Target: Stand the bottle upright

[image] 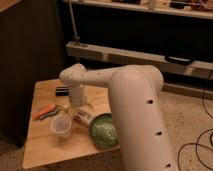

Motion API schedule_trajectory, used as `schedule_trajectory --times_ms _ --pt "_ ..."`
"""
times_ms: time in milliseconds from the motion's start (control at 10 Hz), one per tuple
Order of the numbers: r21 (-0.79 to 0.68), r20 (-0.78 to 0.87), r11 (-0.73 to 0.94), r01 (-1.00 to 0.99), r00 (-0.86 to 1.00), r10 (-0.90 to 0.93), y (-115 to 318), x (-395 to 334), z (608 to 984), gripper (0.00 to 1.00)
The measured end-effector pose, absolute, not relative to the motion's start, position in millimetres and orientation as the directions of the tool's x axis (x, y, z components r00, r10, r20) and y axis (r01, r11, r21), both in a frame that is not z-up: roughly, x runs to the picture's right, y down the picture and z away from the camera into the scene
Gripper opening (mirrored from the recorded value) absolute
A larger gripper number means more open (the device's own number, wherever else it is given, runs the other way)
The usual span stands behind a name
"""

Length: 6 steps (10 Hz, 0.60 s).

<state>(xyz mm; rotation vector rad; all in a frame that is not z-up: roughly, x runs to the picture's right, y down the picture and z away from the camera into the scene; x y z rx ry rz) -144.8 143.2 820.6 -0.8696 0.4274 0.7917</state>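
The bottle (84,118) is small, slim and whitish-cream. It lies on its side on the wooden table (45,147), between the translucent cup (61,126) and the green bowl (104,131). My gripper (81,106) hangs from the white arm directly over the bottle's far end, close to or touching it. The wrist hides part of the bottle.
An orange-handled tool (43,111) lies left of the gripper. A small dark object (62,90) sits at the table's back. My large white arm (137,115) covers the table's right side. A dark cabinet stands to the left, and low shelving behind.
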Motion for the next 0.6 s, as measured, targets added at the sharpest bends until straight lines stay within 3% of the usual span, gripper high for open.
schedule_trajectory --times_ms 600 --pt "-0.517 -0.629 0.441 -0.733 0.675 0.385 144.0 -136.0 854.7 0.8"
